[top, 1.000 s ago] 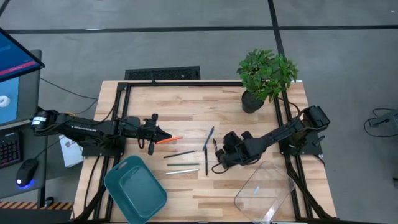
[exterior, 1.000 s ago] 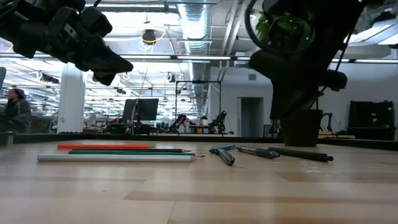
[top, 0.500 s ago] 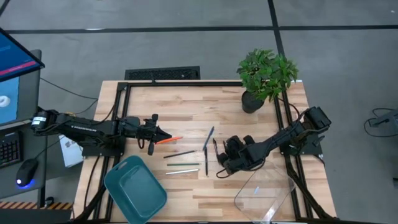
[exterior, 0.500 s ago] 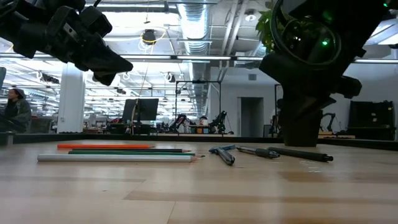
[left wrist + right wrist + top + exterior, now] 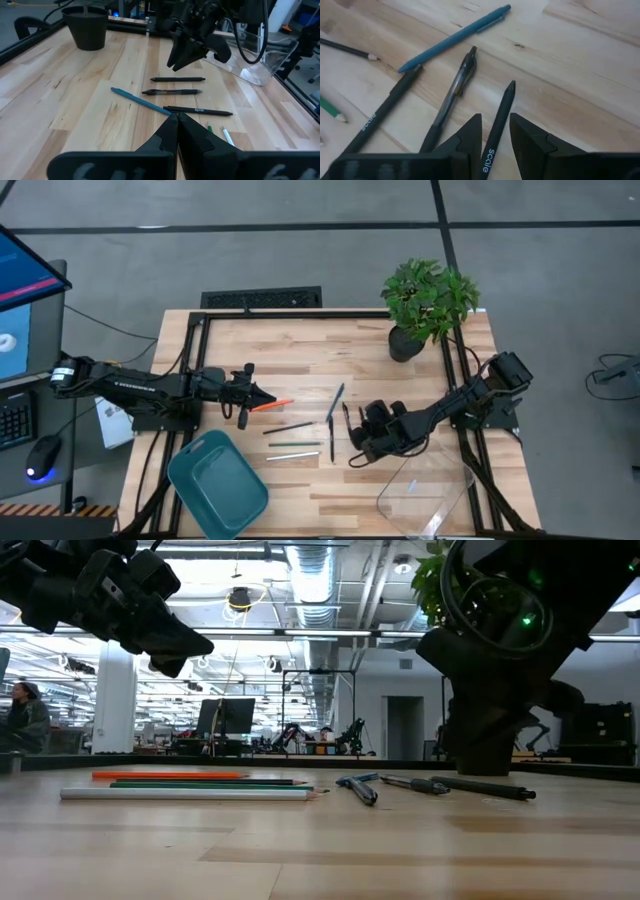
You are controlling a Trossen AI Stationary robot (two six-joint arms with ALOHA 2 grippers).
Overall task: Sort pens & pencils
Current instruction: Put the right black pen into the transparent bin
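Black pen [image 5: 498, 124] lies between right fingers [image 5: 466, 137], untouched.

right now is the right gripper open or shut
Open: in the right wrist view the right gripper straddles a black pen, with gaps beside both fingers.

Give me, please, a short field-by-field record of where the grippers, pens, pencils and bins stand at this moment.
left gripper: shut, by the orange pencil
right gripper: open, fingers astride a black pen
other pens: blue pen, two dark pens beside it
other pencils: green pencil, pale pencil, on the table
teal bin: front left, nothing in it
clear bin: front right
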